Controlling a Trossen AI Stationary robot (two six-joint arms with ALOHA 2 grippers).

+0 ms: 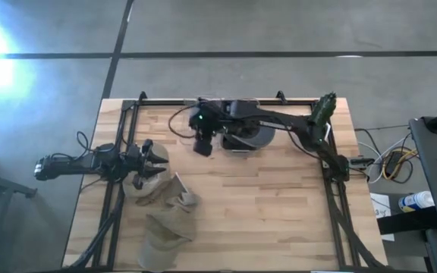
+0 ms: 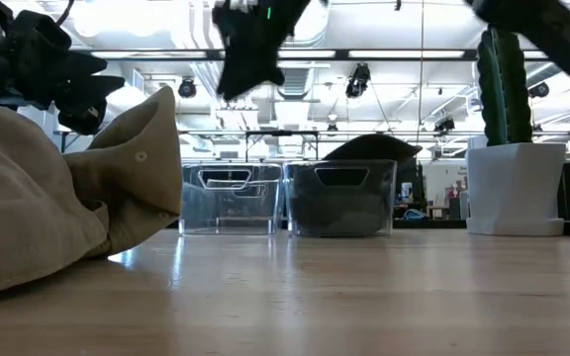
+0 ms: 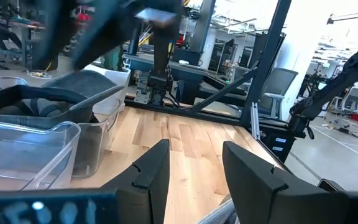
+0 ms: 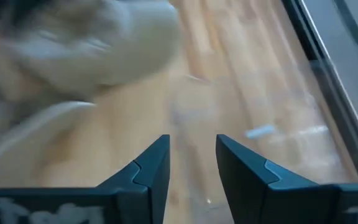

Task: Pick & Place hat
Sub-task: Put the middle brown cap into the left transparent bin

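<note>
Both grippers, left (image 1: pixel 156 157) above tan hats (image 1: pixel 167 211), right (image 1: pixel 202 144) near bins (image 2: pixel 290 198): fingers released, empty. Risk: snagging two hats together.

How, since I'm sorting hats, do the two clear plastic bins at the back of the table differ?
In the low view, the left clear plastic bin looks empty, while the right clear plastic bin holds a dark grey hat that rises above its rim. The left bin's walls are see-through; the right bin's look dark. Both share shape, size and handle cut-outs, and stand upright side by side.
</note>
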